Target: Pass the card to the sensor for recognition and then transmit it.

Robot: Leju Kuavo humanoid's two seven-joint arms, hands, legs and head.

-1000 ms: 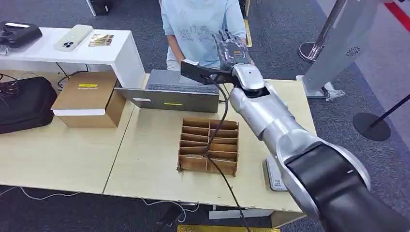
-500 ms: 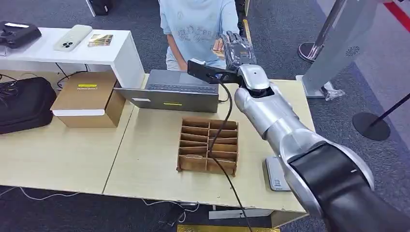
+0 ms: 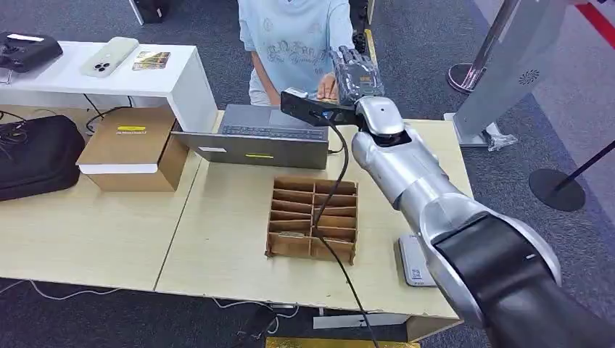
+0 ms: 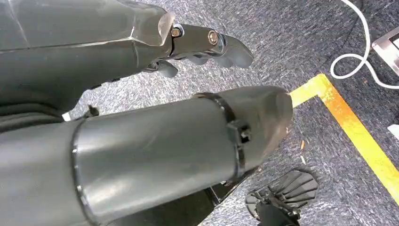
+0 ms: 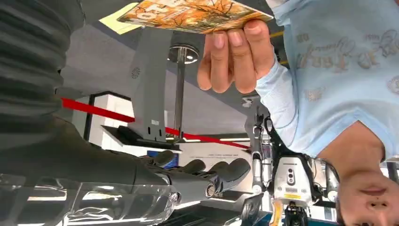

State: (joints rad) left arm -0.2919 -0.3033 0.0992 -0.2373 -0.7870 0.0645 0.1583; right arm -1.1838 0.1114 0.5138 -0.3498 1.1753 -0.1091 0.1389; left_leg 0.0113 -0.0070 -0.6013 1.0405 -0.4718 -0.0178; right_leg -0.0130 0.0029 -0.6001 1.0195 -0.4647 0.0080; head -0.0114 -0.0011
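Note:
My right hand (image 3: pixel 353 72) is raised past the table's far edge, in front of a person in a light blue shirt (image 3: pixel 294 43). Its dark fingers (image 5: pixel 207 172) are stretched out with nothing between them. The card (image 5: pixel 193 13), printed in orange and yellow, is pinched by the person's hand (image 5: pixel 233 59), apart from those fingers. In the head view the person's hand (image 3: pixel 328 88) sits right beside my hand. A flat grey sensor (image 3: pixel 412 262) lies at the table's near right edge. My left hand (image 4: pixel 207 42) hangs over the carpet and holds nothing.
A brown divided cardboard tray (image 3: pixel 313 217) stands mid-table, with a grey laptop (image 3: pixel 261 138) behind it. A cardboard box (image 3: pixel 134 145) and a black bag (image 3: pixel 36 152) are at the left. A white side table (image 3: pixel 101 72) carries a phone. A black cable (image 3: pixel 330 196) trails from my wrist over the tray.
My right hand has moved a little right. The person's hand has come up beside it and now holds the card.

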